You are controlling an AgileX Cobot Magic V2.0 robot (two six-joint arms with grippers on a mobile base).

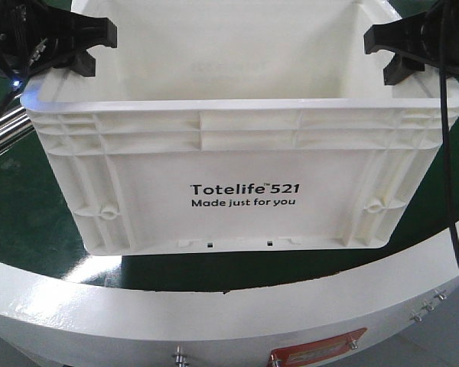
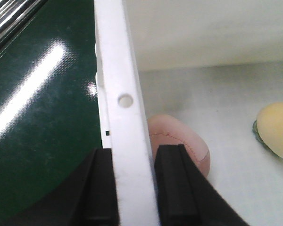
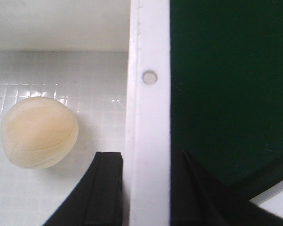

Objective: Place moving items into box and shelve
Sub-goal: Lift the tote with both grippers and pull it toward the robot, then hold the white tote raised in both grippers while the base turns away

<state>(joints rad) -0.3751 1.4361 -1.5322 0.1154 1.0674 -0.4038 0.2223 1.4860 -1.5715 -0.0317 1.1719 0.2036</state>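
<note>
The box [image 1: 245, 153], a large white tote printed "Totelife 521", fills the middle of the front view over a green surface. My left gripper [image 1: 84, 50] is shut on its left side rim and my right gripper [image 1: 390, 53] on its right side rim. In the left wrist view the rim [image 2: 125, 70] runs between the black fingers [image 2: 177, 188] of the left gripper [image 2: 134, 183]. The pinkish seamed ball [image 2: 191, 148] lies just inside the box and the pale yellow ball [image 2: 276, 129] farther in. In the right wrist view the right gripper [image 3: 148, 188] clamps the rim [image 3: 148, 113], with the yellow ball [image 3: 39, 133] on the box floor beside it.
The dark green surface [image 1: 30, 222] lies under and around the box, bordered in front by a curved white edge [image 1: 138, 313] with bolts and a red label [image 1: 317, 352]. Shiny metal rods [image 1: 0, 130] run at the left. A black cable [image 1: 447, 153] hangs at the right.
</note>
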